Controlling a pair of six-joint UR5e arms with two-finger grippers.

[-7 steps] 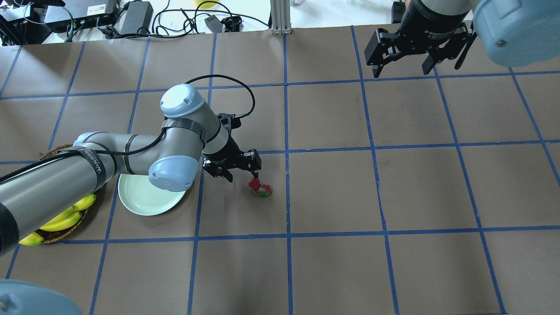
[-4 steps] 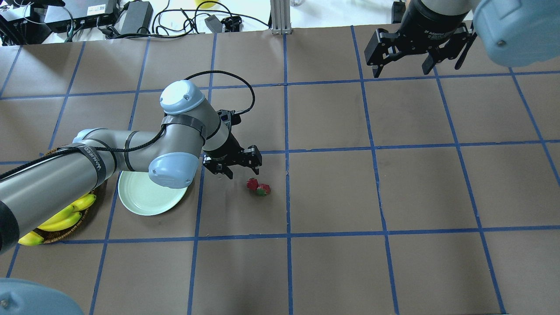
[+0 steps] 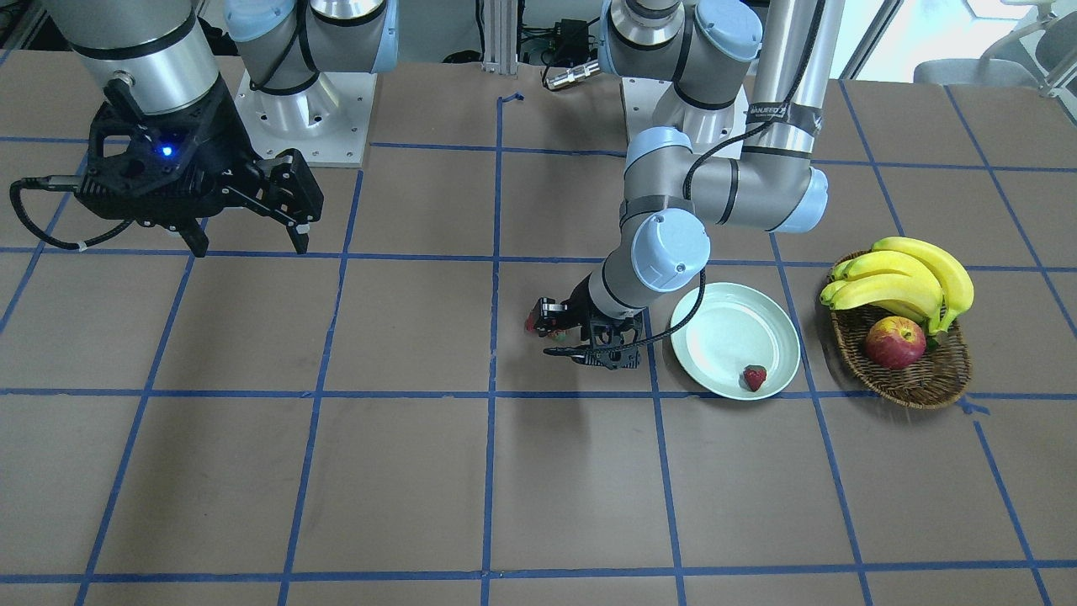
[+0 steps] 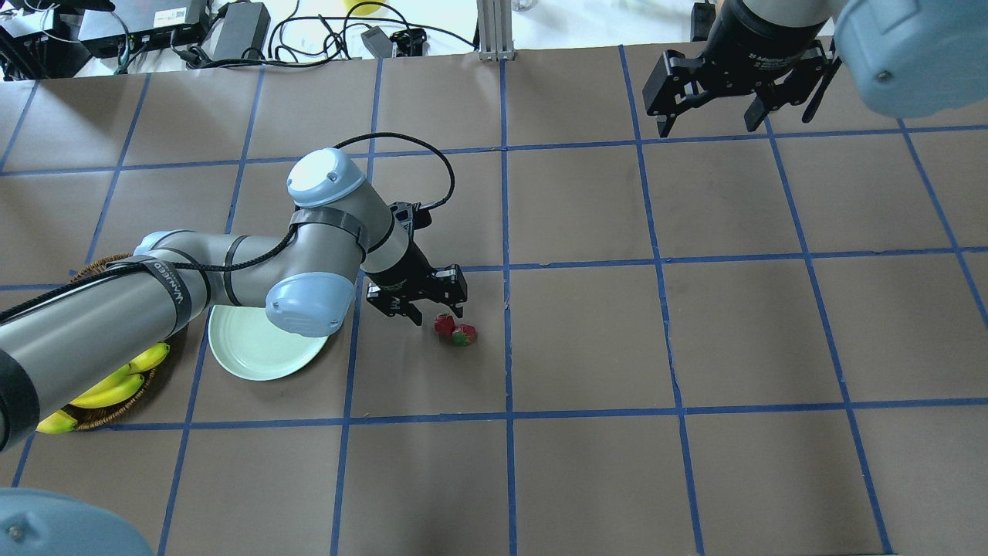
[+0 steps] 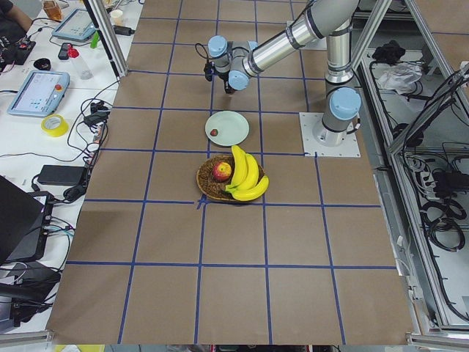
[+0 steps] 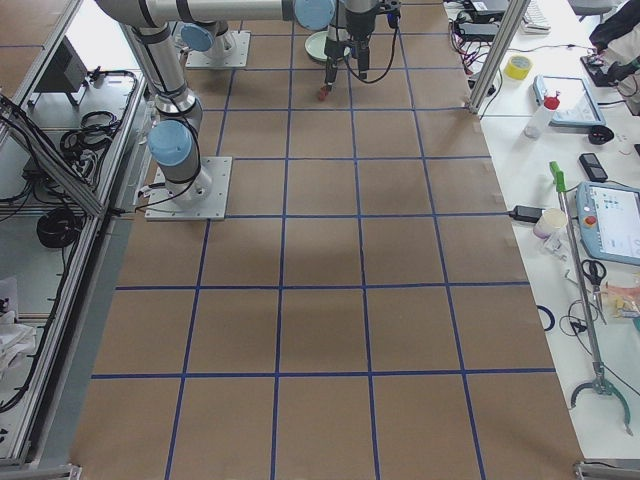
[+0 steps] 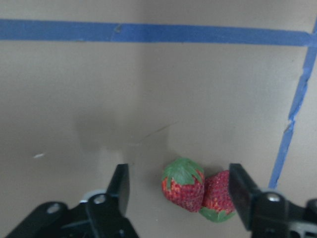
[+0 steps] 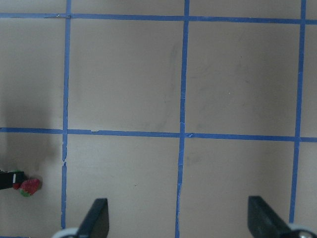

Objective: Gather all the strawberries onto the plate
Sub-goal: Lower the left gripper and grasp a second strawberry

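Two strawberries [image 4: 444, 325] [image 4: 465, 335] lie touching each other on the brown table, right of the pale green plate [image 4: 255, 355]. In the left wrist view they [image 7: 183, 184] [image 7: 218, 193] lie between the open fingers. My left gripper [image 4: 438, 313] is open and hangs just over them, empty; it also shows in the front view [image 3: 579, 341]. A third strawberry [image 3: 755, 377] lies in the plate [image 3: 715, 324] near its front rim. My right gripper [image 4: 725, 123] is open and empty, high at the far right, also shown in the front view [image 3: 248, 244].
A wicker basket [image 3: 921, 383] with bananas [image 3: 904, 278] and an apple [image 3: 894, 342] stands beside the plate, on the side away from the strawberries. My left arm's wrist [image 4: 305, 305] hangs over the plate's rim. Blue tape lines grid the table.
My left gripper drew back a little from the two strawberries, then came back over them, still open. The pair shifted slightly. My right arm has not moved.
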